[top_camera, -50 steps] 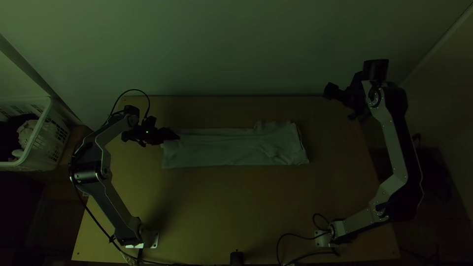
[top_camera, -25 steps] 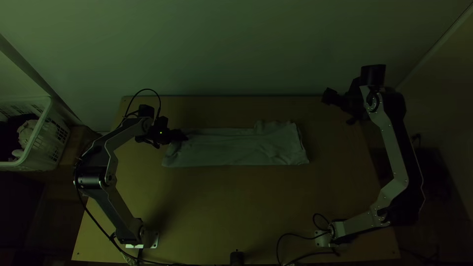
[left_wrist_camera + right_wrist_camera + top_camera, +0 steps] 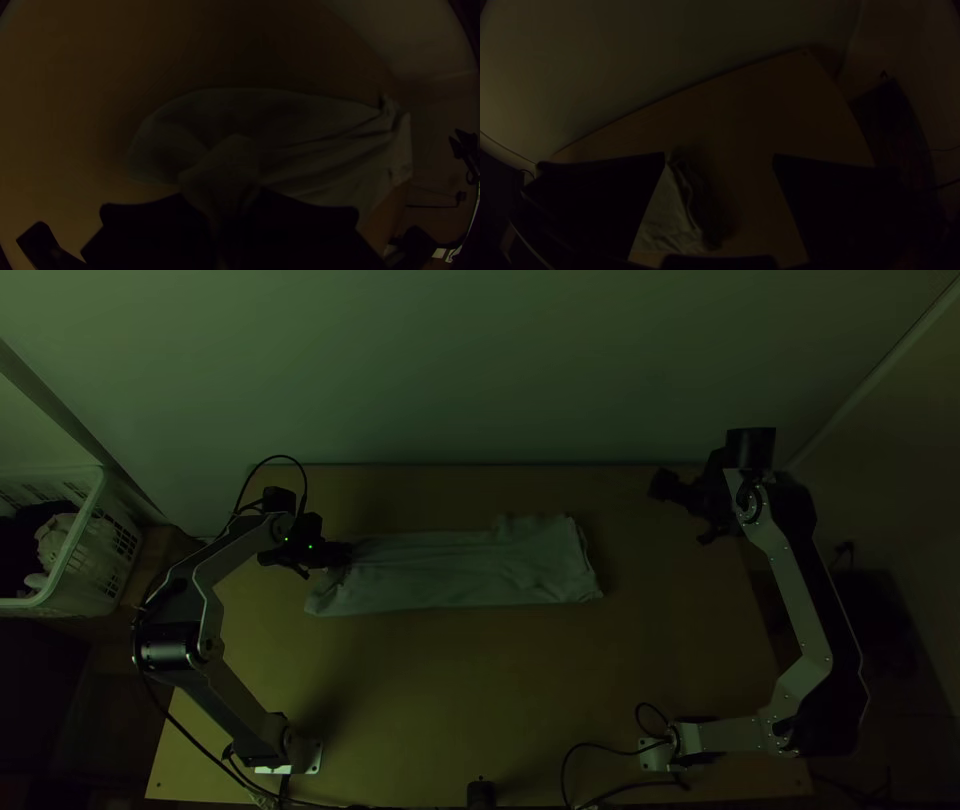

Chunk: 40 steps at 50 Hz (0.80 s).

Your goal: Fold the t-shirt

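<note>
Tugged toward nine o'clock along with the left pincer (image 3: pixel 347 554), the t-shirt (image 3: pixel 455 570) lies in a long folded strip on the worktop (image 3: pixel 480 680) in the top view; the right pincer (image 3: pixel 680 502) sits off its two o'clock. In the left wrist view, the left pincer (image 3: pixel 220 200) pinches bunched cloth. In the right wrist view, the right pincer (image 3: pixel 719 157) is spread wide.

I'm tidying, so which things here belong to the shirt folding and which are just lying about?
For the folding:
T-shirt, in a long strip
Left gripper, shut on it near one end
Right gripper, open

Just lying about:
Basket
Cloth in it
Small black object, bottom middle of top view
</note>
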### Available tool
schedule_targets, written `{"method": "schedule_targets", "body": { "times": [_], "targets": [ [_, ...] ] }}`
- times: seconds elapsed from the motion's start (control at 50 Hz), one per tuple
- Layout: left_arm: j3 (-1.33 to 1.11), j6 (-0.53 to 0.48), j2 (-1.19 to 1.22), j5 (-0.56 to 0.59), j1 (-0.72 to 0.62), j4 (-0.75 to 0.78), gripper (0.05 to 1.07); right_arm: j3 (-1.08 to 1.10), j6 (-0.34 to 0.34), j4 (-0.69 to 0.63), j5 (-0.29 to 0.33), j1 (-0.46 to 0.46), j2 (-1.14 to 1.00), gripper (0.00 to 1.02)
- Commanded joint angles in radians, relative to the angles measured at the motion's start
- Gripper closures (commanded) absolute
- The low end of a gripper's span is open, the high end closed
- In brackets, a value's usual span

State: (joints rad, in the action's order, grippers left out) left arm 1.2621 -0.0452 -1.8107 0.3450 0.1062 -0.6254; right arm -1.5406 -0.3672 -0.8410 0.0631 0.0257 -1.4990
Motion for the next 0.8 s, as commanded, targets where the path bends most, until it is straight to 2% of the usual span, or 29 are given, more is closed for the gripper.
{"method": "schedule_targets", "body": {
  "times": [0.0,0.14,0.34,0.48,0.54,0.62,0.78],
  "targets": [
    [-0.012,-0.102,0.027,-0.118,0.073,-0.023,1.05,0.040,-0.021,0.028,-0.008,0.003,0.034,0.03],
    [0.010,-0.182,0.048,-0.169,0.159,-0.037,1.05,0.065,-0.022,0.051,-0.006,0.006,0.039,0.03],
    [0.057,-0.344,0.082,-0.307,0.237,-0.086,1.05,0.094,-0.026,0.080,-0.006,0.011,0.042,0.03],
    [0.112,-0.401,0.102,-0.317,0.283,-0.143,1.05,0.103,-0.027,0.085,-0.006,0.019,0.049,0.03],
    [0.134,-0.417,0.114,-0.344,0.285,-0.180,1.05,0.109,-0.027,0.086,-0.006,0.019,0.057,0.03],
    [0.138,-0.440,0.146,-0.440,0.262,-0.188,1.05,0.120,-0.027,0.088,-0.006,0.019,0.063,0.03],
    [0.189,-0.446,0.223,-0.523,0.158,-0.257,1.05,0.143,-0.029,0.088,-0.006,0.016,0.082,0.03]
  ]
}}
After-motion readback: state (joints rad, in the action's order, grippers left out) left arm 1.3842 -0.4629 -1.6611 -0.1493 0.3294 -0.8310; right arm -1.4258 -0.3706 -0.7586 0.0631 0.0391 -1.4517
